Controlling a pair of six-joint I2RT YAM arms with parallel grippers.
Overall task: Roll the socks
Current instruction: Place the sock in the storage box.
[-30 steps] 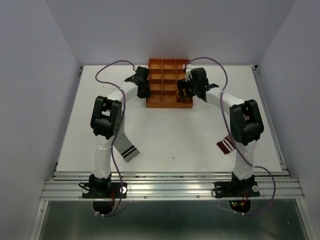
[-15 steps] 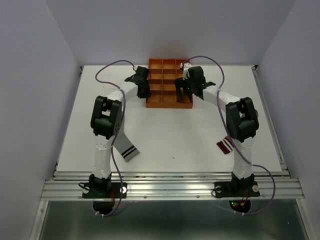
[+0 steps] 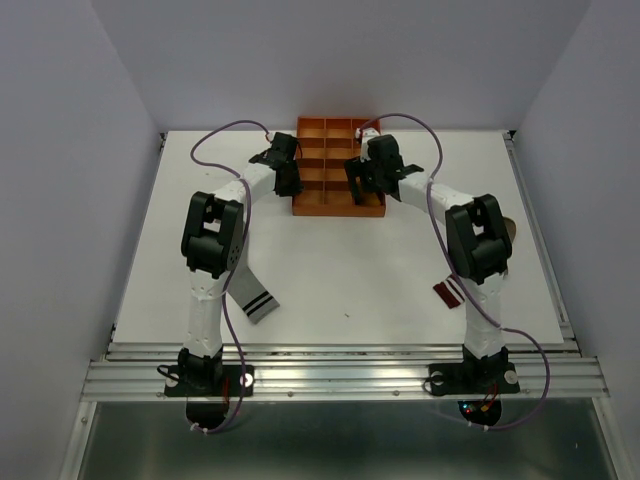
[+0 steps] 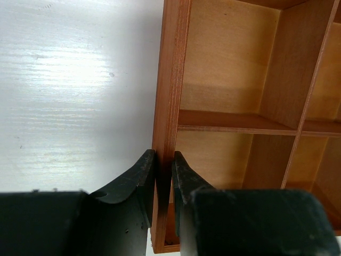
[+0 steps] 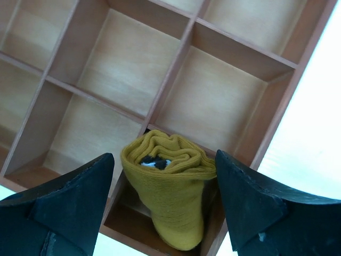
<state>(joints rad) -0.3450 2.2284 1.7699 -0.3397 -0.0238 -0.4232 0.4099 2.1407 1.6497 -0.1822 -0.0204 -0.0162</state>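
The mustard sock [image 5: 169, 188] sits rolled, open end up, in the corner compartment of the orange tray [image 3: 325, 210] nearest the desk's [image 3: 350, 270] right edge and near edge, and the top of the roll looks proud of the compartment walls. The right claw [image 5: 164, 160] hangs over it with its jaws spread wide, one finger to each side of the roll and gripping nothing. Whether either finger brushes the knit cannot be told from the wrist view. The likeliest trouble is a snag: if the claw rises off-centre, a fingertip could catch the soft outer fold and drag the roll up or out, and with nothing pinning it the bundle could loosen and uncoil. The left claw [image 4: 164, 170] is clamped on the tray's left wall, which steadies it at the far edge of the desk. If that grip lets go while the right arm is in among the dividers, a nudge could slide or tip the tray. Two socks remain flat and unrolled near the near edge — the grey sock [image 3: 250, 292] beside the left arm, toward the near-left corner, and the dark red sock [image 3: 448, 293], partly hidden behind the right arm. A low sweep of that arm on its way back could push the dark red sock toward the edge — or bunch it and make it awkward to roll.
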